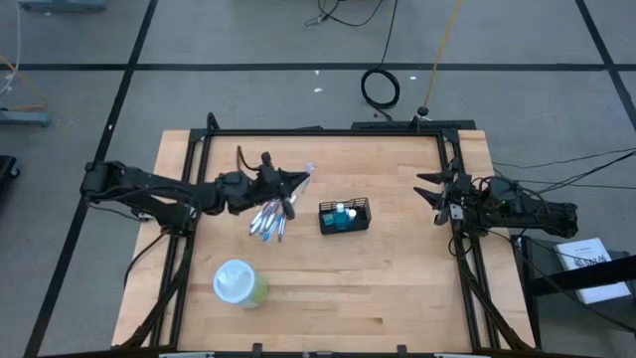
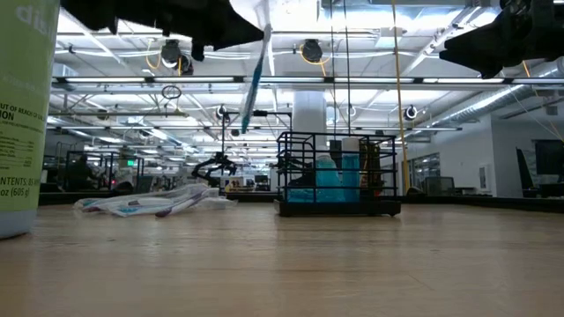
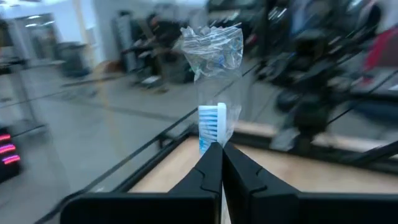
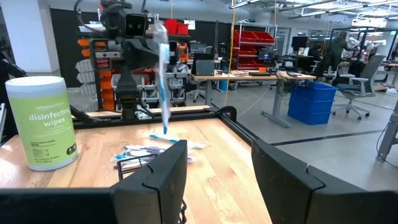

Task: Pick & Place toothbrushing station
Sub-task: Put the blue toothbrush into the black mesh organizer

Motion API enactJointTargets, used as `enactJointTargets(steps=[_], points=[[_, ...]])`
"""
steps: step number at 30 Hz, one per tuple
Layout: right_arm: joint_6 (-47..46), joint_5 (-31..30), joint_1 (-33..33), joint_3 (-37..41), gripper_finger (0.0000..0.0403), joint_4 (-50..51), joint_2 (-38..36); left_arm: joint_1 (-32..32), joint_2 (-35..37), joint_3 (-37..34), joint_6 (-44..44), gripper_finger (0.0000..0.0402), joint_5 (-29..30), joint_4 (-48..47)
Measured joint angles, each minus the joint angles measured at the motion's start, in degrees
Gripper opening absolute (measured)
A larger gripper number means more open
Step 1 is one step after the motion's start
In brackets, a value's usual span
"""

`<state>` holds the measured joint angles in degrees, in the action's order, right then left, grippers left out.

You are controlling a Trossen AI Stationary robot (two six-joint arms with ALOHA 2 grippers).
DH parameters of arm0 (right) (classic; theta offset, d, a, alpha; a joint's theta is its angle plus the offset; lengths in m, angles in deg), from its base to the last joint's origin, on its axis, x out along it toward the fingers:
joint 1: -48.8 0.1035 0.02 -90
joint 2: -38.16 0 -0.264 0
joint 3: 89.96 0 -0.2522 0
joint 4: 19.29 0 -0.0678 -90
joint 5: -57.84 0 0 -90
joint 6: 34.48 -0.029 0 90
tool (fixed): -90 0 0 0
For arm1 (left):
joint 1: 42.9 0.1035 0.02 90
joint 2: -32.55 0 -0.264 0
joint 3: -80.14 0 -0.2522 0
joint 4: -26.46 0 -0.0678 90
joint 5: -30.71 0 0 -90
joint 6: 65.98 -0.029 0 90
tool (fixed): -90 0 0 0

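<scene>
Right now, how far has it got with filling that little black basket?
Partly done, it seems: the black mesh caddy already holds blue items. In hand: the left gripper is shut on a wrapped toothbrush, lifted above the table. Left: more wrapped toothbrushes lie in a pile. The right gripper waits open at the table's edge.

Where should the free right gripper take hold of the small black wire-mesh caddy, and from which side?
Probably from above, on a long wall's top rim. The small black wire-mesh caddy stands upright with its top open, and its low thin walls suit two fingers. Blue items fill the middle, so avoid reaching there. The right gripper is open, at the table's right edge.
</scene>
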<state>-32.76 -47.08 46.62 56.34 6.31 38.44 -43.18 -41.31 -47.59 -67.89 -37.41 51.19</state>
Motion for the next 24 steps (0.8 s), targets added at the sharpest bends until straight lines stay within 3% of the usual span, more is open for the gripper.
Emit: enactJointTargets(steps=[5, 9, 16, 24], points=[[0.00, 0.00, 0.01, 0.00, 0.0171, 0.01, 0.00, 1.61, 0.00, -4.92, 0.61, 0.0002, -11.04, 14.87], [0.02, 0.00, 0.00, 0.00, 0.0171, 0.02, 0.00, 1.92, 0.01, -5.71, 0.23, 0.0002, -17.15, 18.93], [0.02, 0.00, 0.02, 0.00, 0.0171, 0.02, 0.00, 2.06, -3.12, -5.49, -0.25, 0.0002, -17.50, 19.45], [0.00, 0.00, 0.02, 0.00, 0.0171, 0.02, 0.00, 3.35, -12.81, -5.36, 3.83, 0.0003, -18.92, 32.63]])
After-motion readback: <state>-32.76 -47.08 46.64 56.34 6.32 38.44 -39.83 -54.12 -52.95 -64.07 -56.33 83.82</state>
